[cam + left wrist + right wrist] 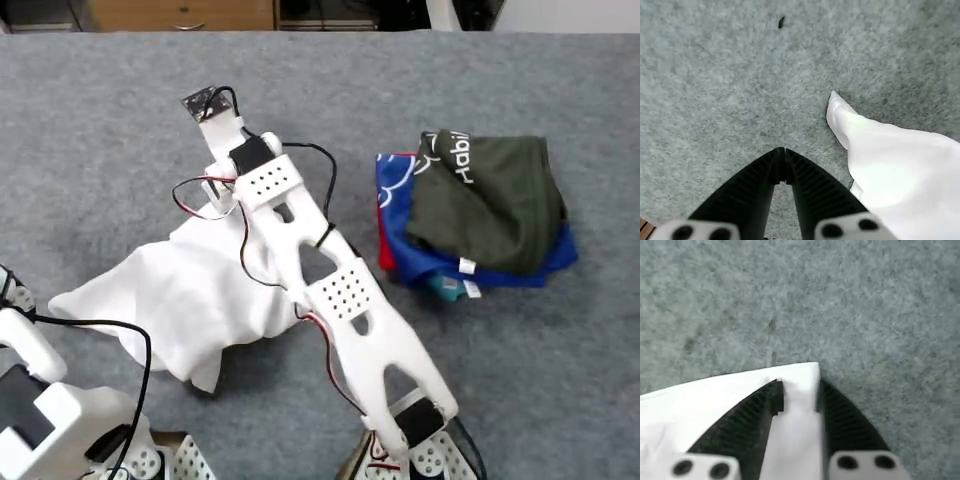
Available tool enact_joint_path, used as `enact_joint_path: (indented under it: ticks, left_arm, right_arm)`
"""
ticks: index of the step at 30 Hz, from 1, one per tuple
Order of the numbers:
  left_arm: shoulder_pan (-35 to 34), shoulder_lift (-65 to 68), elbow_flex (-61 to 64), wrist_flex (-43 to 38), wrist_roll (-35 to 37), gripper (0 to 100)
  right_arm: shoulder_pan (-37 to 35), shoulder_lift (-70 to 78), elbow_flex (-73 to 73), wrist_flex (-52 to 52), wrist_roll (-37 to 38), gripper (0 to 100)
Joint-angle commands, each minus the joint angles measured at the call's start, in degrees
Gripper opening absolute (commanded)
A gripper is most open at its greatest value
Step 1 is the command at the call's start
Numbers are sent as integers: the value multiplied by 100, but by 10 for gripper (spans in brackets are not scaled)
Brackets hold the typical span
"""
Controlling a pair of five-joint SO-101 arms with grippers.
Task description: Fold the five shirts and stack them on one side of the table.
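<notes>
White cloth lies in a crumpled, unfolded heap: the white shirt (190, 295) sits toward the near left of the tabletop (100, 120), its long axis running aslant from the left edge toward the middle. The right gripper (799, 392) stands over the shirt's far corner. Its fingers are a little spread, the corner lies flat between them, and the cloth stretches back from the tips toward the wrist. They straddle the corner and do not look closed on it. The left gripper (784, 165) has its fingers pressed together over bare tabletop, with a pointed tip of the shirt near them but not touching. The right arm (330, 280) is therefore judged the nearer for a grasp. The stack (480, 210) of folded shirts sits toward the right edge, dark green on top. From above, the right arm covers the shirt's right side, and neither collar nor sleeves can be made out.
</notes>
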Motion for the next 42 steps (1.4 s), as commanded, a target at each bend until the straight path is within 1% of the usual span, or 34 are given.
enact_joint_path:
  ticks: [1,5,15,19,26,32,37,39,42]
  left_arm:
    - [62,-22,-18,-44,-18,18]
    - [62,-22,-9,-44,-18,18]
    - [62,-22,-9,-26,0,18]
    - [53,-22,-9,-18,0,18]
    - [97,-57,-79,-35,44,18]
    - [484,-31,-607,9,738,19]
    - [738,-22,-1134,-9,1099,19]
    - [826,-13,-1284,-53,1275,19]
    - [1037,-13,-1336,-369,1679,19]
  right_arm:
    - [-92,-57,13,-88,-62,30]
    - [-40,-154,-180,-97,-62,4]
    - [31,-927,-1912,1002,-62,5]
    - [40,-1481,-1859,1257,-62,5]
    - [40,-2466,-1859,1292,-53,5]
    - [57,-3257,-1868,1257,-35,5]
    - [295,-4075,-1868,818,-44,5]
    - [374,-4400,-1868,598,-44,5]
    - [453,-4760,-1807,343,-26,5]
